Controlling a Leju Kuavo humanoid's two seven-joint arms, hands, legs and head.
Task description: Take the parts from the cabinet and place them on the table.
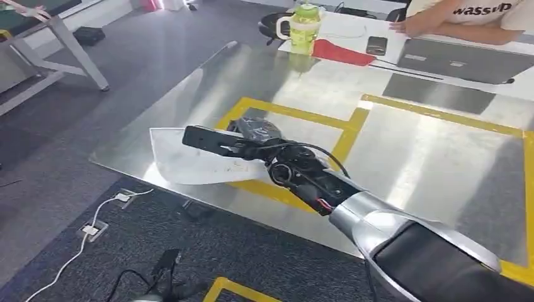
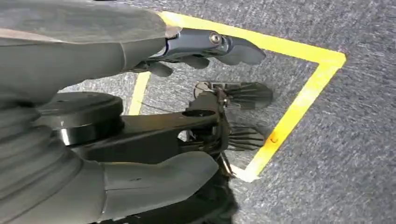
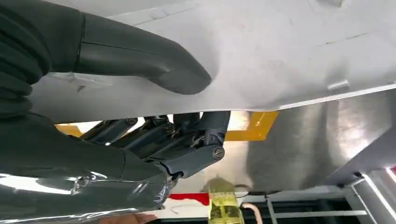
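A flat white part (image 1: 189, 160) hangs just over the near left corner of the steel table (image 1: 409, 157). My right hand (image 1: 252, 145) reaches in from the lower right and grips the part's edge. In the right wrist view the thumb (image 3: 154, 65) presses on the top of the white part (image 3: 280, 51), with the dark fingers (image 3: 187, 140) underneath. My left hand (image 2: 187, 51) hangs beside my body above grey carpet. Its fingers are apart and it holds nothing.
Yellow tape (image 1: 296, 116) marks rectangles on the table. At the far end are a green bottle (image 1: 303, 28), a red cloth (image 1: 340, 53), a phone (image 1: 376, 45), a laptop (image 1: 466, 60) and a seated person (image 1: 466, 19). A white cable and floor sockets (image 1: 91, 229) lie left of the table.
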